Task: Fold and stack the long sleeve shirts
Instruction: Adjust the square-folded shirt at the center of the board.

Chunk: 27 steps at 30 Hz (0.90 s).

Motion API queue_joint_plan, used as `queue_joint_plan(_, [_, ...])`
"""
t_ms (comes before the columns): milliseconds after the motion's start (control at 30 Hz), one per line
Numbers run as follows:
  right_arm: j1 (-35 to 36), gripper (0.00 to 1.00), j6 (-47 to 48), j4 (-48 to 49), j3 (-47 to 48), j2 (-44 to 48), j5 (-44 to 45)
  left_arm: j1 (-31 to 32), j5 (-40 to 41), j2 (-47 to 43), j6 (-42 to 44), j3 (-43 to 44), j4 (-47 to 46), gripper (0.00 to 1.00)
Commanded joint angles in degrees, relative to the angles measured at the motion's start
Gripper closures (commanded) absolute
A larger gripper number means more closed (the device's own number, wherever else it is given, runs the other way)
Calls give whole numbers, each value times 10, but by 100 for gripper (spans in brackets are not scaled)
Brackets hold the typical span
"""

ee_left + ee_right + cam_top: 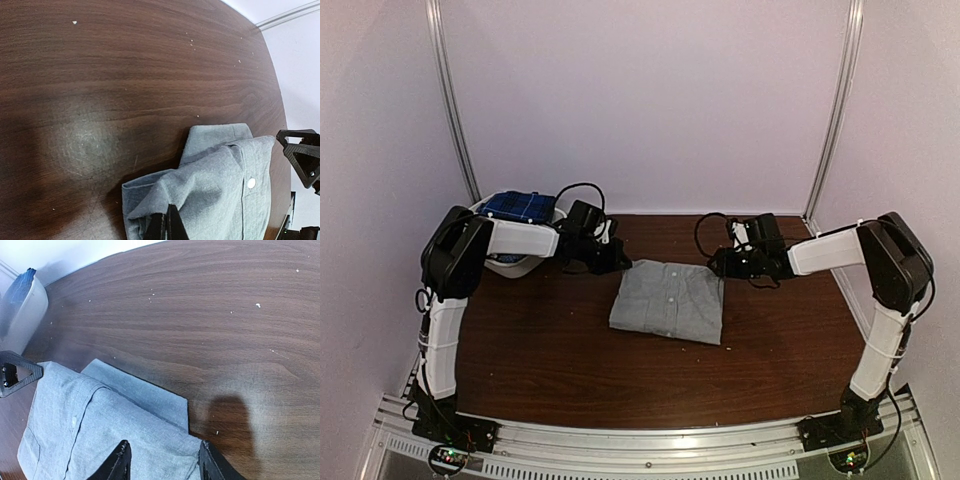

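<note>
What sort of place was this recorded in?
Probably a lab test booth: plain pale walls with metal rails, two robot arms bolted to an aluminium frame, a folded grey shirt on a wooden table.

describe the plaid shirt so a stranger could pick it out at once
Start at the dark wooden table and look to its far left corner, where a white basket sits. The dark blue plaid shirt sits in it; unlike the plain grey folded shirt mid-table, it has white crossing lines.
</note>
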<state>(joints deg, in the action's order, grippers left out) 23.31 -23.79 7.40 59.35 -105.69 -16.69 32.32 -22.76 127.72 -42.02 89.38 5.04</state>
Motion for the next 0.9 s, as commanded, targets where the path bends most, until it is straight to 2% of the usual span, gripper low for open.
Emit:
queue_joint_plan(0, [-7,54,3,29,9,-20,-26,3,-10,9,-4,12,-6,100])
queue_joint_plan(233, [-8,54,4,-10,23,-30,11,3,-12,11,-6,15,-6,100])
queue_joint_plan(733, [-9,52,2,-11,37,-59,24,3,-13,15,-8,16,-6,100])
queue_joint_plan(867, [-9,55,2,-9,41,-64,15,3,-12,17,-8,17,-6,100])
